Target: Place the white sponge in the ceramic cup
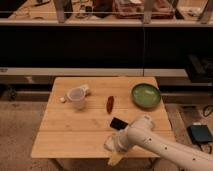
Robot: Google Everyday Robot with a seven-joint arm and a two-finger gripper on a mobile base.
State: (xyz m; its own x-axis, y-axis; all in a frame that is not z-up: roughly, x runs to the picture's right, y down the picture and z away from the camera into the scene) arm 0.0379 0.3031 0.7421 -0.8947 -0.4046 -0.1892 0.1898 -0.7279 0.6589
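The white sponge [109,143] lies near the table's front edge, partly covered by my gripper [114,150]. The gripper reaches in from the lower right on a white arm [155,142] and hangs right at the sponge, open, with one pale finger [115,159] pointing down past the table edge. I cannot see whether it touches the sponge. The ceramic cup [76,97] stands upright at the back left of the table, well away from the gripper.
A green bowl [146,95] sits at the back right. A small red object [110,104] lies mid-table, with a black flat rectangle [118,123] just behind my arm. A tiny white lump [62,99] rests left of the cup on the wooden table [65,135].
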